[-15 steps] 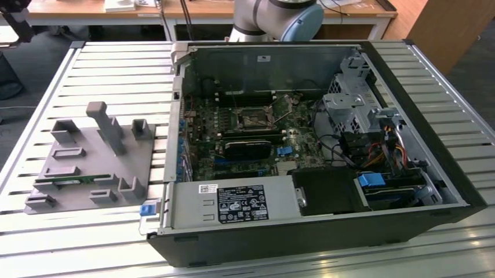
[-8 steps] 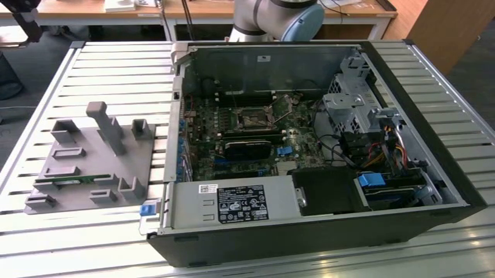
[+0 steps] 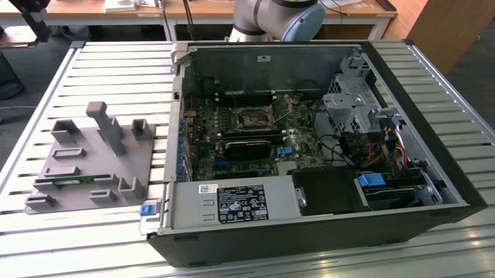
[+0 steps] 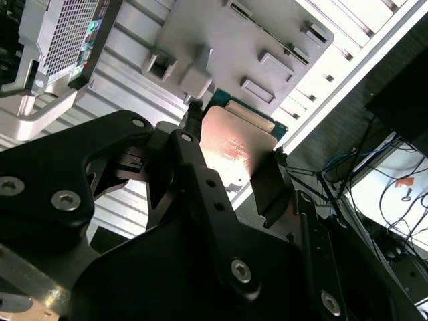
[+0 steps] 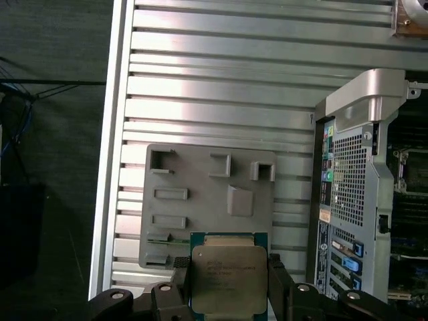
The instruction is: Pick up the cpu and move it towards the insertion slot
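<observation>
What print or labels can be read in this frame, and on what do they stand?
None can be read.
cpu, held in the gripper: lines of print on its metal top, too small.
computer case: white sticker and black label on its power supply, too blurred.

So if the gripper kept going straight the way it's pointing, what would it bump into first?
Probably the grey tray. In both wrist views the gripper holds the cpu and the tray lies right beyond its fingertips. How far off is hard to judge.
</observation>
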### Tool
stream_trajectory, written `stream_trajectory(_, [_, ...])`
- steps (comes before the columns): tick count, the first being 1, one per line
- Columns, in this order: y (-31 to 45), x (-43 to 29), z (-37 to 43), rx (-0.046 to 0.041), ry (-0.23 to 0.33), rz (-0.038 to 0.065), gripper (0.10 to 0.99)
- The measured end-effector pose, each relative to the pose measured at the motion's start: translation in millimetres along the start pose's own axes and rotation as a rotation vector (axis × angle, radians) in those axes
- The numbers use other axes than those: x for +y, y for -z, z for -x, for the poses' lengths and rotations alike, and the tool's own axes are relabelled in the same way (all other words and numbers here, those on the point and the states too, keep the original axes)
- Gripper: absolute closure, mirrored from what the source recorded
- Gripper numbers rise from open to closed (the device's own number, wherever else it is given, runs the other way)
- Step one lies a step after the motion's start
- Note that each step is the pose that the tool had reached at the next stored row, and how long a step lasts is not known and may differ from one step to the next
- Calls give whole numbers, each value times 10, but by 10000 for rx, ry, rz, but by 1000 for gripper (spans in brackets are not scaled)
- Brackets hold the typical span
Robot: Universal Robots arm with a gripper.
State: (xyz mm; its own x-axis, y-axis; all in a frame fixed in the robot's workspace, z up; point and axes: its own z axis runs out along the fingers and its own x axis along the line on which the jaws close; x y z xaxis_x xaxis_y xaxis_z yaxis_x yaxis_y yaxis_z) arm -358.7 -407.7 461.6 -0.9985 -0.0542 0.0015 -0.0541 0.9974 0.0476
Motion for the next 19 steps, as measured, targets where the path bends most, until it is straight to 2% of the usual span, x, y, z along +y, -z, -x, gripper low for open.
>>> stream_trajectory(19, [1,-13,233,4,83,-1,545])
